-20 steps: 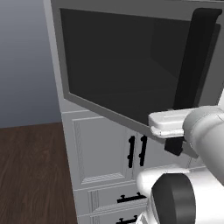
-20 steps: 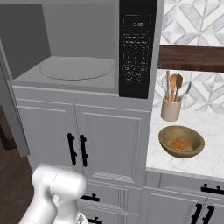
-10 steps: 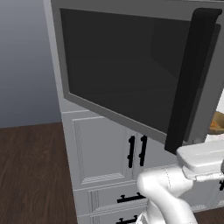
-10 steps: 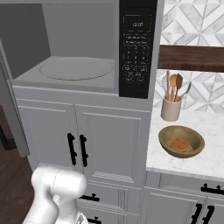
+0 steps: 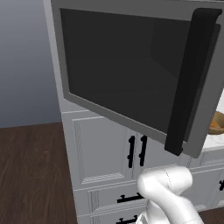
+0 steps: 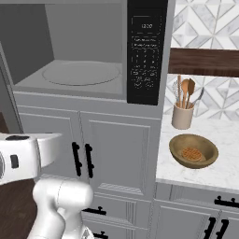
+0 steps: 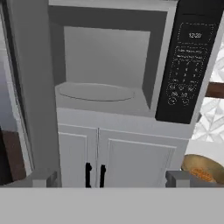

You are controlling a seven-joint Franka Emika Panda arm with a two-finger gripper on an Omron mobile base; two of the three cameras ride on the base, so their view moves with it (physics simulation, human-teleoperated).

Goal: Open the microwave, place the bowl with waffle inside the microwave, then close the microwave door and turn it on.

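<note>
The microwave (image 6: 88, 51) stands open, showing its grey cavity and round turntable (image 7: 96, 92). Its door (image 5: 131, 74) of dark glass is swung far out to the left, with the black bar handle (image 5: 190, 83) on the near edge. The black keypad (image 6: 147, 51) is to the right of the cavity. On the white counter to the right sits the brown bowl (image 6: 193, 150) with the golden waffle (image 6: 191, 154) in it; the bowl (image 7: 204, 169) also sits low right in the hand view. My gripper (image 7: 111, 180) is open and holds nothing, facing the cavity from some distance, well left of the bowl.
Grey panelled cabinet doors (image 6: 116, 154) with black handles stand under the microwave. A beige holder with wooden utensils (image 6: 183, 112) is behind the bowl, under a dark wooden shelf (image 6: 205, 61). Dark wood floor (image 5: 30, 170) lies to the left.
My hand has left the door handle and dropped out of the left base view, and its white body now shows at the left edge of the right base view. The door stays open.
</note>
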